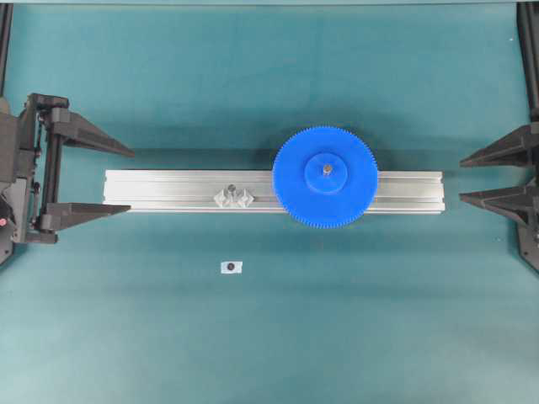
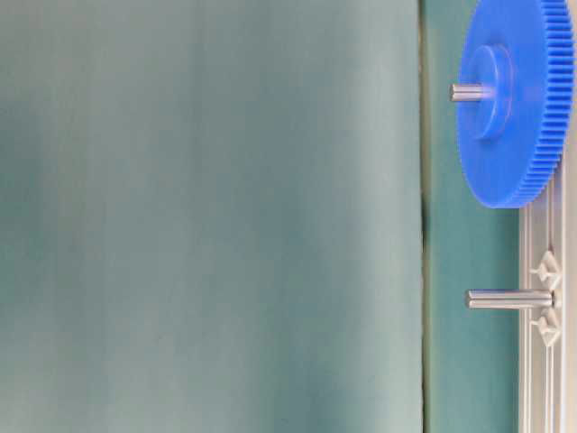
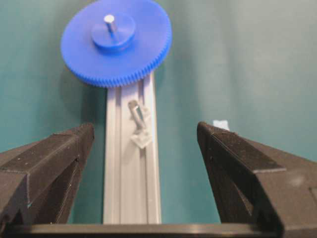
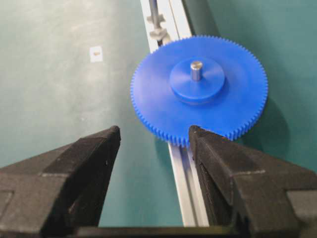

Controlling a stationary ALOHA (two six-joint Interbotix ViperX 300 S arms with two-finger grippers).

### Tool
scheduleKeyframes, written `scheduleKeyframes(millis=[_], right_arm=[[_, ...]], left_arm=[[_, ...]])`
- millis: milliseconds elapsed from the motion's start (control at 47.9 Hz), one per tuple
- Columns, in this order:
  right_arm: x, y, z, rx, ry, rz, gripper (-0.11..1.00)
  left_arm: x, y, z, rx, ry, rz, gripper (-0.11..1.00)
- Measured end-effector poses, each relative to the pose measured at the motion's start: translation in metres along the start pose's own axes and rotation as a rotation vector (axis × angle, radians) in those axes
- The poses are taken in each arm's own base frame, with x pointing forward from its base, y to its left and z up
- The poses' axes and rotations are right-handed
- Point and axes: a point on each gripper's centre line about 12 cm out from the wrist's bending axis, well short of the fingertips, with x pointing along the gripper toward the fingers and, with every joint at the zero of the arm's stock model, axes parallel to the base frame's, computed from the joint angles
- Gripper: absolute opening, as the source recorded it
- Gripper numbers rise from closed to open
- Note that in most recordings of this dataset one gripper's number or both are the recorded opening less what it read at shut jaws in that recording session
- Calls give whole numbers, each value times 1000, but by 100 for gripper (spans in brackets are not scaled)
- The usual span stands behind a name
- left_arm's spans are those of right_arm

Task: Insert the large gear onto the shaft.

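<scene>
You are looking at a teal table cover [image 1: 269, 337]; nothing of the room beyond it shows. From the left: the left gripper [image 1: 126, 181] stands spread and empty off the end of 1 aluminium rail [image 1: 160, 192]. On the rail you have 2 pins: a bare spare pin [image 1: 231, 189] on its clear mount, then the shaft [image 1: 325, 171] poking up through the hub of the 1 large gear [image 1: 324, 177], seated flat. In front lies 1 small white tag [image 1: 231, 267]. The right gripper [image 1: 465, 178] waits parted, holding nothing.
</scene>
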Motion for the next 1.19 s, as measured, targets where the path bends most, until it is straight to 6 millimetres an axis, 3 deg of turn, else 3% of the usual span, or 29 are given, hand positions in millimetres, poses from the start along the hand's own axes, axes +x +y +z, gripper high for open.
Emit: scheduleKeyframes(millis=[1190], right_arm=[[0, 0, -2, 0, 5, -1, 67]], left_arm=[[-4, 0, -1, -28, -11, 2, 87]])
